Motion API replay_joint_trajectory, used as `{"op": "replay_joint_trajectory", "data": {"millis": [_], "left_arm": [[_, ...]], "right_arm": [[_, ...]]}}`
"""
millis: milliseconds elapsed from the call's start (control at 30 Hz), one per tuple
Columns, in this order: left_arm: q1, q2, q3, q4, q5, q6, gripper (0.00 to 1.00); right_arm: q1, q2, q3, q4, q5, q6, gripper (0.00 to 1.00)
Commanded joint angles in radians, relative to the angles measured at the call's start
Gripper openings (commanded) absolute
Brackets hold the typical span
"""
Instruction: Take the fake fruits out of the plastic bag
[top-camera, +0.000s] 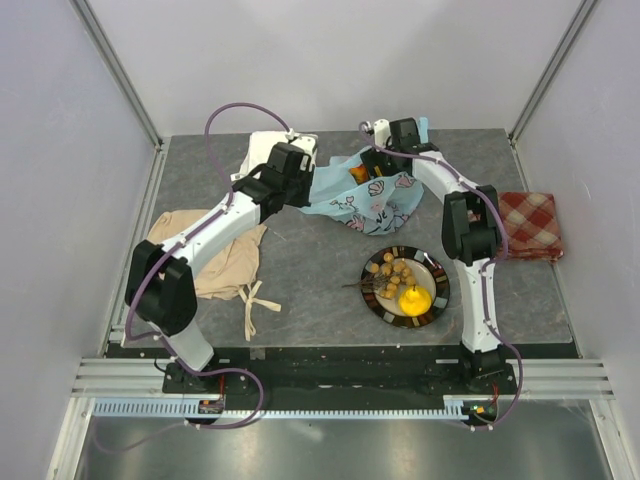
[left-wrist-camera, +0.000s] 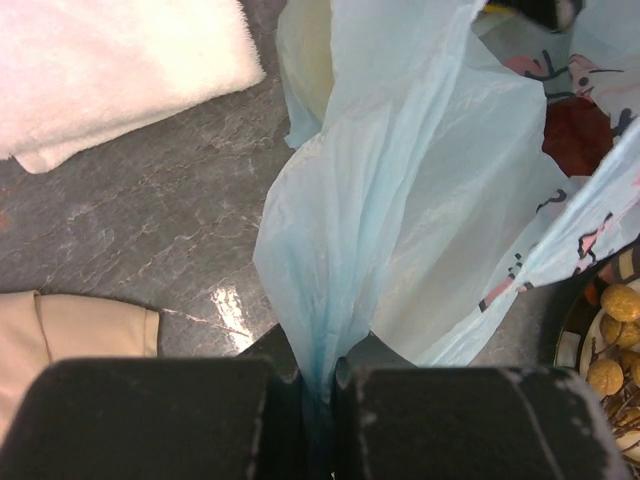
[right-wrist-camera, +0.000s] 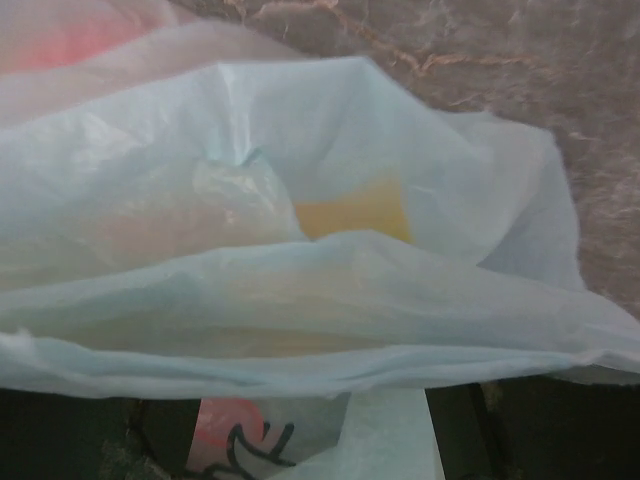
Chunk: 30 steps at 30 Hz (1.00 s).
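The light-blue plastic bag (top-camera: 368, 198) lies at the back middle of the table. My left gripper (top-camera: 303, 187) is shut on a bunched fold of its left edge, seen up close in the left wrist view (left-wrist-camera: 320, 385). A dark-red fruit (left-wrist-camera: 578, 135) shows through the film, and an orange-red piece (top-camera: 358, 172) shows at the bag's mouth. My right gripper (top-camera: 380, 132) is at the bag's far side; its jaws stand wide apart with bag film (right-wrist-camera: 320, 300) draped across them. A yellow fruit (right-wrist-camera: 350, 210) shows through that film. A yellow fruit (top-camera: 415, 298) and a tan berry cluster (top-camera: 392, 272) lie on the plate (top-camera: 440, 300).
A folded white cloth (top-camera: 272, 148) lies behind my left gripper. A beige cloth (top-camera: 215, 250) lies under the left arm. A red checked cloth (top-camera: 530, 225) lies at the right edge. White walls close in three sides.
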Motion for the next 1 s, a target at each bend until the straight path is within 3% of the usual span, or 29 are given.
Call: {"op": "replay_joint_trajectory", "data": {"millis": [0, 67, 167, 267, 500, 600, 833, 967], "left_arm": [[-0.002, 0.011, 0.051, 0.038, 0.039, 0.027, 0.03], [0.0, 0.011, 0.049, 0.038, 0.041, 0.029, 0.03], [0.0, 0.009, 0.043, 0.036, 0.042, 0.035, 0.03], [0.0, 0.011, 0.036, 0.036, 0.044, 0.04, 0.03], [0.0, 0.009, 0.028, 0.038, 0.054, 0.033, 0.03], [-0.002, 0.006, 0.031, 0.038, 0.054, 0.029, 0.03], [0.0, 0.004, 0.054, 0.041, 0.042, 0.03, 0.03], [0.0, -0.005, 0.08, 0.05, 0.021, 0.052, 0.03]], "right_arm": [[-0.002, 0.065, 0.047, -0.026, 0.009, 0.011, 0.84], [-0.002, 0.071, 0.045, -0.027, 0.046, 0.009, 0.8], [-0.002, 0.056, 0.028, -0.018, 0.067, -0.005, 0.58], [-0.019, -0.028, -0.034, 0.021, -0.015, 0.027, 0.45], [-0.1, -0.376, -0.199, 0.055, -0.44, 0.13, 0.41], [-0.125, -0.436, -0.199, 0.009, -0.602, 0.185, 0.41], [-0.168, -0.432, -0.21, -0.078, -0.88, 0.262, 0.42], [-0.174, -0.372, -0.214, -0.093, -0.955, 0.34, 0.41]]}}
